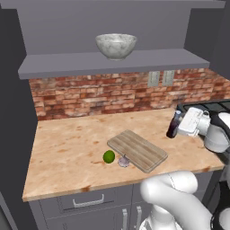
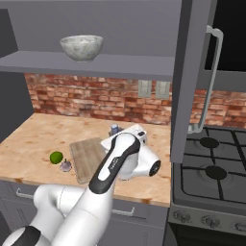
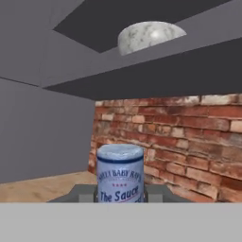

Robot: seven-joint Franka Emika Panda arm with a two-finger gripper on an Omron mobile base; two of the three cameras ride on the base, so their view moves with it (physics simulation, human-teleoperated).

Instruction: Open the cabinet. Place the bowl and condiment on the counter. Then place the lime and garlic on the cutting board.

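- gripper (image 1: 176, 126) fingers pinching the condiment (image 1: 173, 124), just above the counter (image 1: 67, 152)
- bowl (image 1: 116, 46) on cabinet (image 1: 112, 64) shelf; lime (image 1: 108, 156), garlic (image 1: 123, 161) near cutting board (image 1: 139, 150) edge

Marbled grey-white bowl (image 1: 116, 45), grey cabinet (image 1: 112, 63) shelf, red-brown brick backsplash (image 1: 103, 96). Tan counter (image 1: 67, 152) with orange-brown mottling, light brown planked cutting board (image 1: 137, 150). Bright green lime (image 1: 108, 156), pale lilac garlic (image 1: 123, 161), dark condiment (image 3: 120, 173) with bluish cap.

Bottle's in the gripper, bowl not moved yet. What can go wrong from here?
The condiment is clamped in the gripper above the counter; released from there, the slim bottle may topple. The bowl is on the cabinet shelf near its front edge; a clumsy reach might knock it off.
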